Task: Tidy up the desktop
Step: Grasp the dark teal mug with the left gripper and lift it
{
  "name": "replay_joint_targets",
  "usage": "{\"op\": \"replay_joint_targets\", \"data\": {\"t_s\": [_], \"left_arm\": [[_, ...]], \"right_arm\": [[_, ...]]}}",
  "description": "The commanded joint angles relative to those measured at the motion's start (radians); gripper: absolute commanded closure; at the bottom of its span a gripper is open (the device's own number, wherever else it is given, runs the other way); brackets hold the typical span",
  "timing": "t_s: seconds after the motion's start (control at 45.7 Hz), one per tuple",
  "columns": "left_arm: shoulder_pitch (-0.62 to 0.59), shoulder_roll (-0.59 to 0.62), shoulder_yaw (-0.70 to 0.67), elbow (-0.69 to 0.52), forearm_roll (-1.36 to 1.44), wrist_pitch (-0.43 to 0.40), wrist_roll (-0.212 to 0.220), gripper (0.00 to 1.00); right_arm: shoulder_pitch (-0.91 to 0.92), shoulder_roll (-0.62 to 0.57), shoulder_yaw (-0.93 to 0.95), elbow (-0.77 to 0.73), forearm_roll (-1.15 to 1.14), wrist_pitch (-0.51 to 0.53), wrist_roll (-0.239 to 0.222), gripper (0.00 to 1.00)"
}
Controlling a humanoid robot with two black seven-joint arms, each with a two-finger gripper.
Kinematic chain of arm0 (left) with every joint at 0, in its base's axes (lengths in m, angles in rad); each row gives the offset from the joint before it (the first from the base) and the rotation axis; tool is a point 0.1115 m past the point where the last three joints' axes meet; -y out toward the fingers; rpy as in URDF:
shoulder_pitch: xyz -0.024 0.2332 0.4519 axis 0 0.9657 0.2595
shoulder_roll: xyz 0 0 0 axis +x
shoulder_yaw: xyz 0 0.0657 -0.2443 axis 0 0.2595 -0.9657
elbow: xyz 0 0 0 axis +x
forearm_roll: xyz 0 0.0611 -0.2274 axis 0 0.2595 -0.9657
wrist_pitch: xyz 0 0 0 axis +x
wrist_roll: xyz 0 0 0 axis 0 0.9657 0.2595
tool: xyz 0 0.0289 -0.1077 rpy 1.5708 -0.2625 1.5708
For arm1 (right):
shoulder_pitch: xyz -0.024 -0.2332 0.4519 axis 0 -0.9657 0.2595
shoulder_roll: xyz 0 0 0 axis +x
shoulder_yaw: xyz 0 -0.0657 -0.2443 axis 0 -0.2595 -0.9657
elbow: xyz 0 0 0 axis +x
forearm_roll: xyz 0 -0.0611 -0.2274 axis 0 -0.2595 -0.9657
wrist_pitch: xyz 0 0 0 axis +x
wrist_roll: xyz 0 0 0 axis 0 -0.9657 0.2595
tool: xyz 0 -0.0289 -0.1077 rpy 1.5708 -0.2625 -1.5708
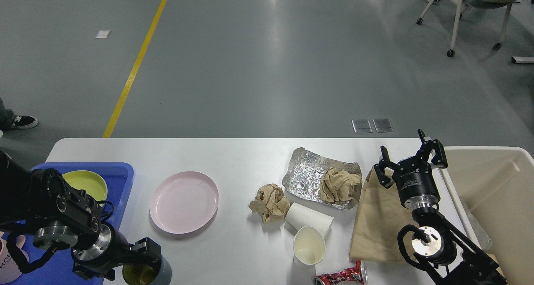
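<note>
Blue tray (121, 172), left: yellow-green plate (85, 180), pink mug (8, 265) at its near edge. Pink plate (184, 202). Grey-green mug (148, 273), partly hidden. Crumpled brown paper ball (270, 201). Foil sheet (306, 174) bearing a second paper wad (340, 185). Two white paper cups (309, 218) (308, 245), touching, the first on its side. Brown paper bag (377, 222), flat. Red can (340, 275). Cream bin (496, 193), right.
</note>
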Motion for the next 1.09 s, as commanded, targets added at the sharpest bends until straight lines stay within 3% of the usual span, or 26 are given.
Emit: {"op": "replay_joint_targets", "data": {"t_s": [0.0, 0.219, 0.263, 0.35, 0.46, 0.525, 0.613, 0.744, 0.854, 1.073], "left_arm": [[0.039, -0.018, -0.005, 0.021, 0.0, 0.025, 0.001, 0.04], [0.082, -0.033, -0.02, 0.052, -0.001, 0.053, 0.002, 0.14], [0.082, -0.033, -0.02, 0.052, -0.001, 0.052, 0.002, 0.21], [0.082, -0.031, -0.019, 0.052, -0.001, 0.039, 0.004, 0.46], [0.082, -0.03, -0.015, 0.05, -0.003, 0.027, 0.006, 0.69], [0.082, -0.03, -0.014, 0.052, -0.006, 0.019, 0.016, 0.78], [0.082, -0.03, -0.017, 0.052, -0.009, 0.016, 0.025, 0.82], [0.082, -0.03, -0.017, 0.052, -0.009, 0.012, 0.047, 0.99], [0.079, -0.025, -0.017, 0.052, -0.011, 0.005, 0.073, 1.0], [0.07, -0.019, -0.017, 0.05, -0.012, -0.017, 0.075, 1.0]], "right_arm": [[0.0, 0.0, 0.0, 0.0, 0.0, 0.0, 0.0, 0.0], [0.0, 0.0, 0.0, 0.0, 0.0, 0.0, 0.0, 0.0], [0.0, 0.0, 0.001, 0.0, 0.0, 0.001, 0.0, 0.0], [0.0, 0.0, 0.0, 0.0, 0.0, 0.0, 0.0, 0.0], [0.0, 0.001, 0.0, 0.0, 0.0, 0.0, 0.0, 0.0], [0.0, 0.0, 0.0, 0.0, 0.0, 0.0, 0.0, 0.0], [0.0, 0.0, 0.0, 0.0, 0.0, 0.0, 0.0, 0.0], [0.0, 0.001, 0.0, 0.0, 0.0, 0.0, 0.0, 0.0], [0.0, 0.001, 0.001, 0.0, 0.0, 0.0, 0.0, 0.0], [0.0, 0.0, 0.001, 0.0, 0.0, 0.001, 0.0, 0.0]]}}
